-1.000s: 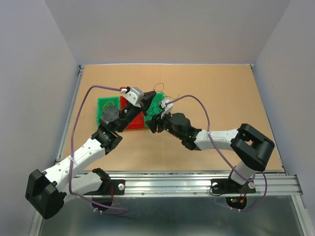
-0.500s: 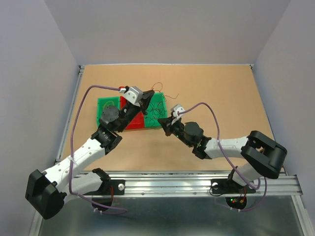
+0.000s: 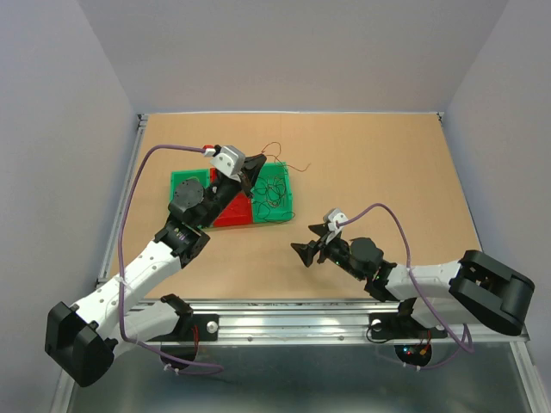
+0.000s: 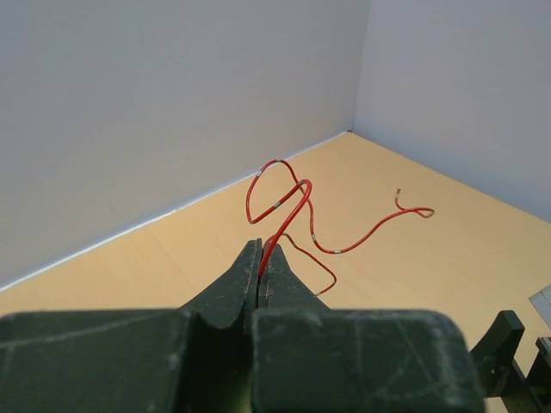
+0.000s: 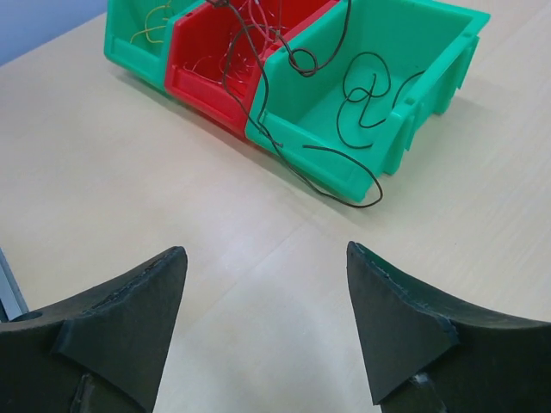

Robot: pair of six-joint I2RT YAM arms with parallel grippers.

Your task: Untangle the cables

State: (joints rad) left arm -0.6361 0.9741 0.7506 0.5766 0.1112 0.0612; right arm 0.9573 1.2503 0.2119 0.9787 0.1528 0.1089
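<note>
My left gripper (image 3: pixel 253 169) hovers over the bins, shut on a thin red cable (image 4: pixel 282 203). That cable loops up from the closed fingertips (image 4: pixel 250 255) and trails away in curls toward the far wall (image 3: pixel 281 155). Thin dark cables (image 5: pixel 360 89) lie curled in the right green bin (image 5: pixel 435 60). One dark strand (image 5: pixel 344 196) hangs over the bin's front wall onto the table. More fine cables tangle above the red bin (image 5: pixel 203 83). My right gripper (image 5: pixel 267 251) is open and holds nothing, low over bare table short of the bins (image 3: pixel 304 240).
Three bins stand in a row: a green one (image 3: pixel 184 182) on the left, a red one (image 3: pixel 232 212) in the middle and a green one (image 3: pixel 287 200) on the right. A metal rail (image 3: pixel 344 320) runs along the near edge. Grey walls enclose the table.
My right arm has pulled back from the bins toward the near right, with its jaws open now. The left gripper has shifted slightly back and left, still gripping the red cable.
</note>
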